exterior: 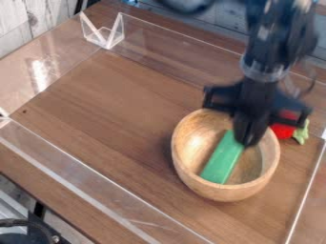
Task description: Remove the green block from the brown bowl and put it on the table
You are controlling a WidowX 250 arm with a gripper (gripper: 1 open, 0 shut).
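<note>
Right now the gripper point(253, 133) hangs over the far right part of the brown bowl point(192, 170), pointing almost straight down, and it is blurred by motion, so its fingers merge into one dark narrow shape; the jaws are drawn together. Its tip meets the far end of the green block point(226, 158), but the blur hides whether the block is actually pinched between the fingers or only touched. The block lies inside the bowl, slanting from the far right, under the gripper, down toward the near left of the bowl's hollow, and it looks tilted, its upper end raised toward the gripper. The bowl sits on the right side of the desk point(114, 105), close to the clear plastic wall point(76, 172) that runs along the right edge. Just beyond the bowl's far right rim a red toy with green leaves point(298, 125) peeks out, partly hidden behind the arm. Far off at the left back corner a small clear plastic stand point(102, 31) rests by the wall, well apart from everything else.
</note>
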